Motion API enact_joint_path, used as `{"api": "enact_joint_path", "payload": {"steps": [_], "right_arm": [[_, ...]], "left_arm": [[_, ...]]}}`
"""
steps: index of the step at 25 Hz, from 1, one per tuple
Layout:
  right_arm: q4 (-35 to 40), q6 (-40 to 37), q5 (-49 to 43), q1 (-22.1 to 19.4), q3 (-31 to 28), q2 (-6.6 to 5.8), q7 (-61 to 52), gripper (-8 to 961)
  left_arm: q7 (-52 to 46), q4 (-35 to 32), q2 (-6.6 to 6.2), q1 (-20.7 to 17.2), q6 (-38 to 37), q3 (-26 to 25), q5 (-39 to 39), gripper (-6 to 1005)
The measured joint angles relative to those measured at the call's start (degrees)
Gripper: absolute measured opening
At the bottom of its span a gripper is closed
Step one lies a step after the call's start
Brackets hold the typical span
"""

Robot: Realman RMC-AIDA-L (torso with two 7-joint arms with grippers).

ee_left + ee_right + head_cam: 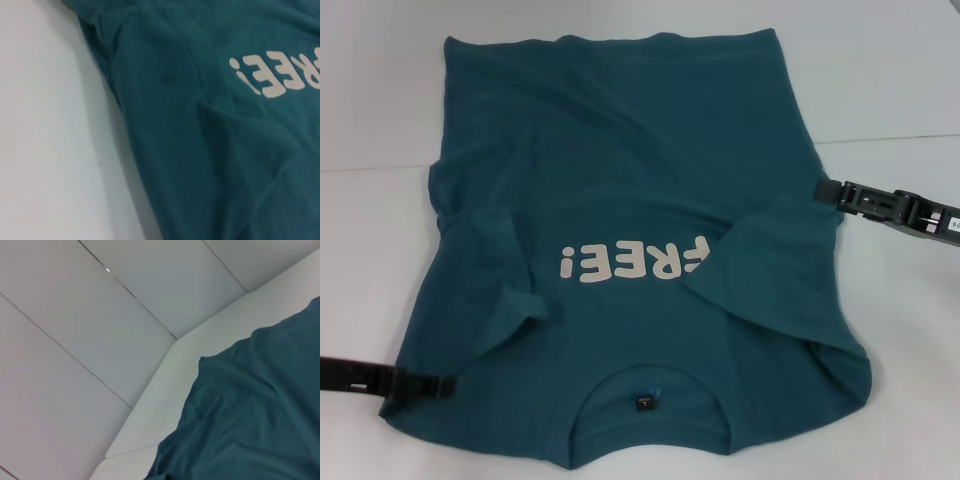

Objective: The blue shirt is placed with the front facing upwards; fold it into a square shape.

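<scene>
Two grippers flanking blue shirt

Two slim dark grippers are showing in the head view. The left gripper is appearing as a flat black bar, built in short segments with small ridges along its top. The right gripper is looking chunkier: dark grey and black blocks are stepping outward from a narrow tip, and a pale label with small dark printing is sitting near the picture's edge. No cables or screws are showing clearly on either one.
</scene>
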State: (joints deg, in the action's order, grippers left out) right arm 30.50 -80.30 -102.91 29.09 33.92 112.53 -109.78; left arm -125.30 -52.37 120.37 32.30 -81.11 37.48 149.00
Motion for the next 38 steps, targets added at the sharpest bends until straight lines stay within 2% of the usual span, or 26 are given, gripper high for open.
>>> {"api": "enact_joint_path", "payload": {"steps": [20,31,38], "right_arm": [[0.0,-0.23,-0.08,-0.08,0.0,-0.14,0.0,925],[0.0,-0.21,0.02,-0.09,0.0,-0.12,0.0,925],[0.0,-0.18,0.09,-0.08,0.0,-0.17,0.0,924]], "left_arm": [[0.58,-1.21,-0.27,-0.63,-5.92,-0.46,1.16,872],[0.26,-1.42,-0.34,-0.21,-5.82,-0.43,1.03,871],[-0.35,-1.17,-0.56,-0.06,-5.28,-0.45,1.55,774]]}}
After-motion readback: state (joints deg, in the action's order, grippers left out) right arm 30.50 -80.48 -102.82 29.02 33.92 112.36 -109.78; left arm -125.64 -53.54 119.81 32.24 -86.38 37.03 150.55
